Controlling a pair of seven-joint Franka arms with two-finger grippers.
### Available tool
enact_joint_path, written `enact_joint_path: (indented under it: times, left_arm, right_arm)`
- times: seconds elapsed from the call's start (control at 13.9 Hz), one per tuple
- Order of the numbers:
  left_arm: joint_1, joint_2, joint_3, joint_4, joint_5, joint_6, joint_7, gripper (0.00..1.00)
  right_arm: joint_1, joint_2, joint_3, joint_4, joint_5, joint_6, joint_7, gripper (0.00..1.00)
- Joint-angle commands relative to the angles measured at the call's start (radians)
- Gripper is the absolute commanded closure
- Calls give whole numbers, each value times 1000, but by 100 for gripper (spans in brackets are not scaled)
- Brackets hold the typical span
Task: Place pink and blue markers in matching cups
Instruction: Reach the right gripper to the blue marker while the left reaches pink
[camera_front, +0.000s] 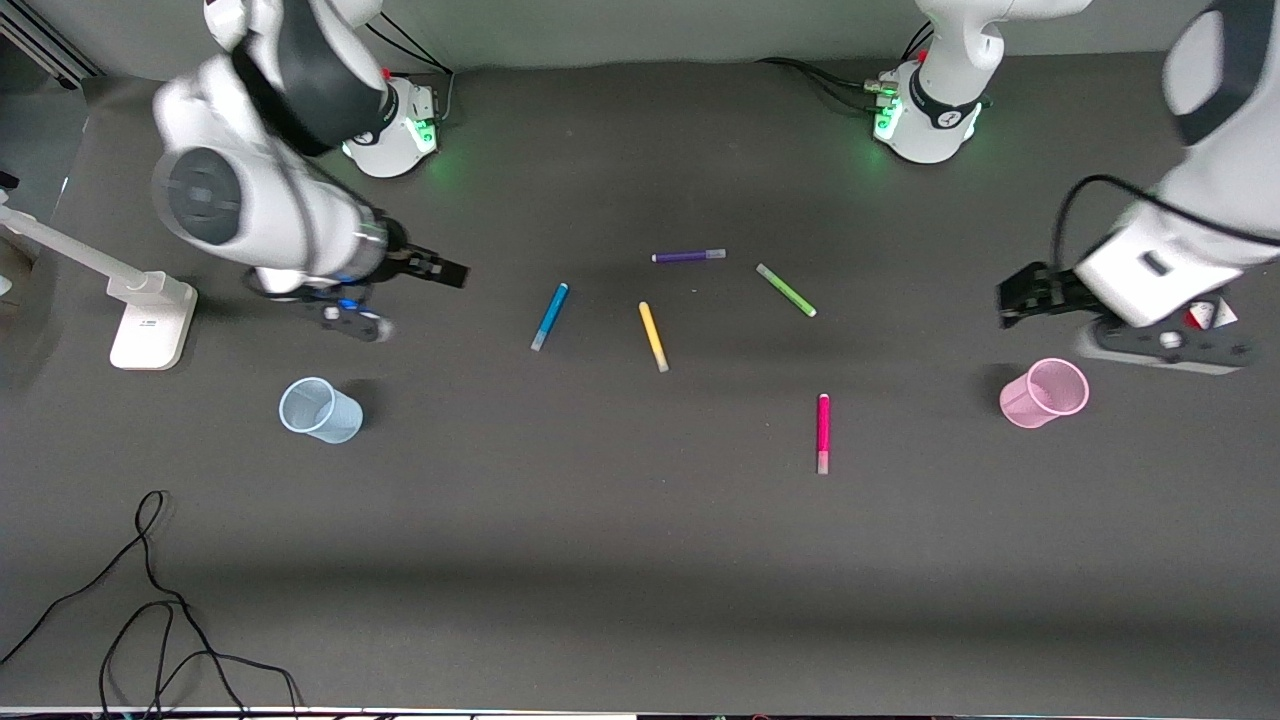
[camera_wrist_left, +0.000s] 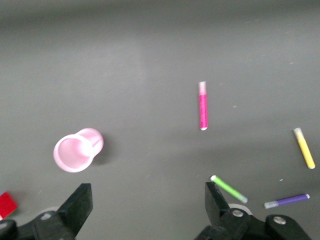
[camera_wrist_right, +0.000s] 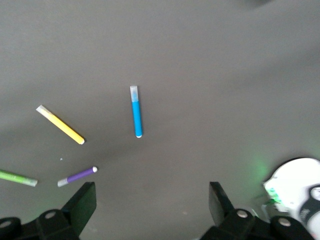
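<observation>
Neither marker had been picked up, and both cups stood empty and upright. The blue marker (camera_front: 549, 316) lay flat on the table (camera_front: 600, 560), well apart from the pale blue cup (camera_front: 320, 410), which stood nearer the front camera at the right arm's end. The marker's long axis ran mostly toward and away from the camera with a slight tilt, its pale cap at the nearer end.

The right gripper (camera_front: 440, 268) hovered over bare table between its arm's base and the marker, fingers spread wide and empty, and in the right wrist view the blue marker (camera_wrist_right: 136, 111) sat centred between the two fingers (camera_wrist_right: 80, 202). That made the right arm the likely one for this marker.

The pink marker (camera_front: 823, 432) lay nearest the camera of all the markers, pointing almost straight toward it, pale cap at the nearer end. The pink cup (camera_front: 1044, 393) stood toward the left arm's end, well apart from it. The left gripper (camera_front: 1020, 296) hung over the table beside that cup, jaws apart and holding nothing, so the left arm looked better placed for the pink marker.

The yellow marker (camera_front: 653, 336) lay beside the blue one with clear table between them. The purple marker (camera_front: 688, 256) and green marker (camera_front: 786, 290) lay farther from the camera. Open table surrounded both targets, so the fingers should have room to close across either barrel.
</observation>
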Motion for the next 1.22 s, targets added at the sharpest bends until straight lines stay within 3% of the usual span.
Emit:
enact_joint_path:
  times: [0.0, 0.5, 0.93, 1.15]
  left_arm:
    - [-41, 58, -39, 8, 17, 54, -43, 0]
    - [-100, 172, -39, -13, 43, 129, -44, 0]
    - [-127, 195, -39, -265, 55, 428, -48, 0]
    - [-144, 262, -38, -308, 75, 522, -49, 0]
  right_arm:
    - [114, -21, -11, -174, 44, 195, 150, 0]
    - [226, 206, -12, -217, 74, 478, 339, 2]
    - [263, 351, -12, -231, 74, 626, 341, 2]
    - [289, 392, -12, -231, 74, 658, 341, 5]
